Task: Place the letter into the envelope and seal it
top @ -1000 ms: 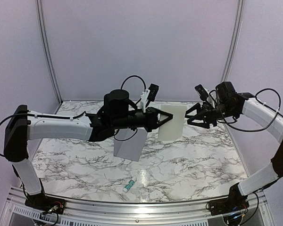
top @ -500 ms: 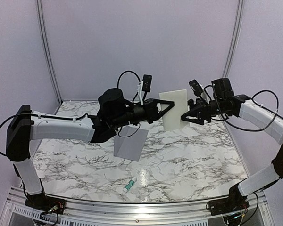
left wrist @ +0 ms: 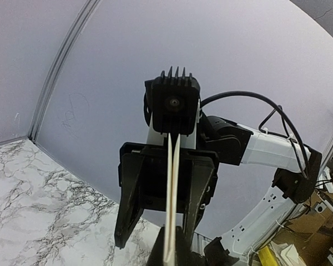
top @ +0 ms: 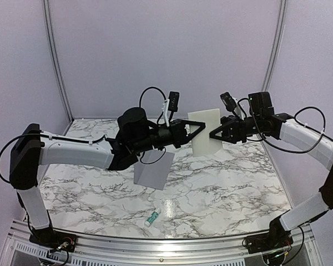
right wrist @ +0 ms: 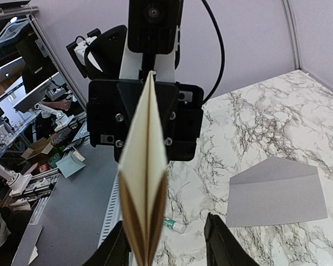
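The letter (top: 206,132) is off-white, the envelope (top: 153,173) grey, the tube (top: 151,218) green-and-white, the table (top: 227,188) grey-veined white.

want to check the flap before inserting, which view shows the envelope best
Right wrist: the envelope lies flat and whole on the marble, with nothing across it and its pointed flap in full view. Top external shows only its lower part, because the left arm crosses in front of it. Left wrist does not show it.

letter (top: 204,132): off-white sheet, folded; layers splay apart along one edge in the right wrist view
letter pose: upright in the air, clear of the table (top: 227,183)
envelope (top: 154,169): plain grey, flap open
envelope pose: flat on the table, below and left of the letter
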{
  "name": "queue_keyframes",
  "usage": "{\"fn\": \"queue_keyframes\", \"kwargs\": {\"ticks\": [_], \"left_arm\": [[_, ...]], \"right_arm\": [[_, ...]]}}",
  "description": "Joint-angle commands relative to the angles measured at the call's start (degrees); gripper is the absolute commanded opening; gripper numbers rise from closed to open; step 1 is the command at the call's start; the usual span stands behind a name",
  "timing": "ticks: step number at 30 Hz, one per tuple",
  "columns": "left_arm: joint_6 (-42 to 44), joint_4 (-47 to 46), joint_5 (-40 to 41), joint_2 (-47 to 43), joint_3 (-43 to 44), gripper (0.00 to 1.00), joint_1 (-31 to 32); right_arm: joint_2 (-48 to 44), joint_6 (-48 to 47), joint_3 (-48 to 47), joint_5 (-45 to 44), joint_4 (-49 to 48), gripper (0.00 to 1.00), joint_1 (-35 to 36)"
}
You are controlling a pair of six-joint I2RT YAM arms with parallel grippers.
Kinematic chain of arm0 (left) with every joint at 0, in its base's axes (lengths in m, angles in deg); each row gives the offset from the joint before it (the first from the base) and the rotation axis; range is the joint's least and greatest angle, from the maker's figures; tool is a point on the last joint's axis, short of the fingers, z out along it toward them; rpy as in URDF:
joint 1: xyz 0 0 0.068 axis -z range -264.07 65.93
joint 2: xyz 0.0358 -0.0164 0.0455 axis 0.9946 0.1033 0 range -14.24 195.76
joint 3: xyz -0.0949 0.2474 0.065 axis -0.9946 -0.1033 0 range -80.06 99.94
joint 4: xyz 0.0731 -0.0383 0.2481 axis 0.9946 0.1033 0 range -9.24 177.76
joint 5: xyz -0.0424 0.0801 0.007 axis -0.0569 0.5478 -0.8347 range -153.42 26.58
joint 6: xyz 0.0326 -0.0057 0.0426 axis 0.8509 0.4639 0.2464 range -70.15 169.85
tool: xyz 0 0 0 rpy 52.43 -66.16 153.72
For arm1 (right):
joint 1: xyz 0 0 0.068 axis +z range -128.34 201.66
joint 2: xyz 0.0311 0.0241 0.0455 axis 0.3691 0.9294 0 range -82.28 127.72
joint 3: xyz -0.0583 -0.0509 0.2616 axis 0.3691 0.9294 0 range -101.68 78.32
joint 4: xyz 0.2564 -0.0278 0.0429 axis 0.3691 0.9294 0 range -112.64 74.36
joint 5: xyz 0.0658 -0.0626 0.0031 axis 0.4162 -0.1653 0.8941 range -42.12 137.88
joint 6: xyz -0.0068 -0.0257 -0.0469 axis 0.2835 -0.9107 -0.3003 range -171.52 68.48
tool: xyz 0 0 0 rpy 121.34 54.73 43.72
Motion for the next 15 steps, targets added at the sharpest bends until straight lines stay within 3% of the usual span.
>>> {"fn": "queue_keyframes", "kwargs": {"ticks": [1,3,7,9,12,15], "left_arm": [[0.04,-2.64,-0.87,1.2,0.2,0.0,-0.21],[0.14,-2.64,-1.0,1.39,0.22,0.0,-0.21],[0.76,-2.58,-0.51,1.4,0.0,0.02,-0.25],[1.15,-2.55,-0.23,1.34,-0.29,0.07,-0.36],[1.55,-2.34,1.65,0.13,-2.43,0.34,-0.91],[2.89,-1.3,3.79,-3.01,-6.61,0.51,-2.24]], "right_arm": [[0.9,1.56,-0.08,0.47,-1.81,0.38,0.8],[1.0,1.56,-0.08,0.65,-1.89,0.32,0.92],[1.5,1.65,-0.08,1.37,-2.16,0.0,0.93],[1.66,1.54,0.05,1.1,-2.13,0.0,0.94],[1.66,-0.87,0.19,-0.36,0.15,0.0,0.09],[1.68,-4.54,0.7,-0.77,3.36,0.0,-2.48]]}}
